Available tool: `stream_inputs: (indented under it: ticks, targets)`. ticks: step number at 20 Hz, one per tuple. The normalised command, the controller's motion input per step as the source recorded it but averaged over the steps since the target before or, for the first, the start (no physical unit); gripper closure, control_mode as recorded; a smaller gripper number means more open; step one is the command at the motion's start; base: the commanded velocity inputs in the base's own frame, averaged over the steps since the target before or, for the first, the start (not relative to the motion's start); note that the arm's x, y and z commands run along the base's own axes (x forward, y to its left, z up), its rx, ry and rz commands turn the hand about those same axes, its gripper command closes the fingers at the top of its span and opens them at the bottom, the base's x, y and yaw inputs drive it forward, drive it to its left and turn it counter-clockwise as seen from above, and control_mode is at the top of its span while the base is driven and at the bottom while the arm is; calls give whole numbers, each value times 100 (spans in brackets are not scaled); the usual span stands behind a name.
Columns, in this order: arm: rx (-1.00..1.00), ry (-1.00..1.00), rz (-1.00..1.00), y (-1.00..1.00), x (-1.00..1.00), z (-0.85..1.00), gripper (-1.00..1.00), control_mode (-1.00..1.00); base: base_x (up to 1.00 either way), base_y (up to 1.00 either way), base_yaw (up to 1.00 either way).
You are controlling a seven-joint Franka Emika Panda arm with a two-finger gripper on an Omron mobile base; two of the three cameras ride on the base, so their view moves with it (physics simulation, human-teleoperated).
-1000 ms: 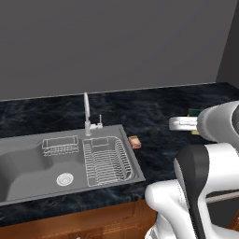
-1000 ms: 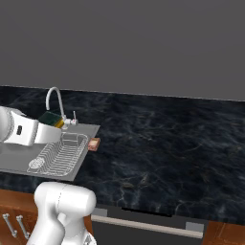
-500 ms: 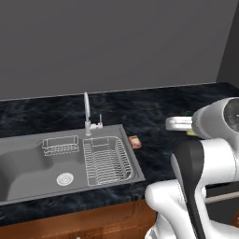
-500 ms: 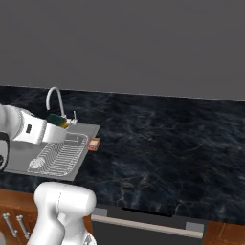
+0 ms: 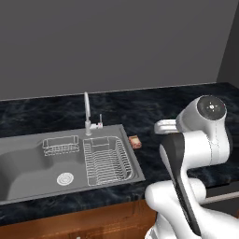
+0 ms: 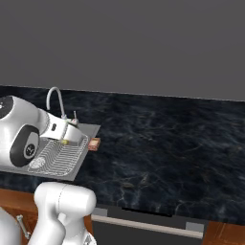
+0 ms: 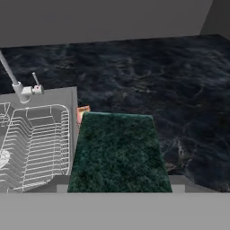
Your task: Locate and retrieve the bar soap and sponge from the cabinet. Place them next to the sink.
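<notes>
Sponge held above the counter beside the sink

The gripper (image 6: 68, 138) is clamped on the sponge (image 7: 117, 152), green side filling the hand view, over the dark counter (image 6: 162, 143). The bar soap (image 5: 135, 142) lies just right of the sink (image 5: 28, 168).

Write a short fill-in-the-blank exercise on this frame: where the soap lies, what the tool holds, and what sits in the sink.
1. The bar soap lies on the dark counter just beside the sink's ____ edge, as the left base view shows it.
2. The tool is shut on the ____.
3. In the hand view, the held block's upper face is dark ____.
4. The faucet stands at the ____ rim of the sink.

Missing words: right; sponge; green; back
</notes>
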Motion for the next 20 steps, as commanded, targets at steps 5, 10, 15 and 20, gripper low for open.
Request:
stream_inputs:
  ticks: [5, 10, 15, 20]
  targets:
    - [-2, -4, 0, -3, 17, -81, 100, -100, 0, 0, 0]
    - [-8, -3, 0, -1, 5, -91, 100, -100, 0, 0, 0]
    - [-7, -11, 0, -1, 7, -67, 100, -100, 0, 0, 0]
    - [-5, -4, 0, -4, 10, -74, 100, -100, 0, 0, 0]
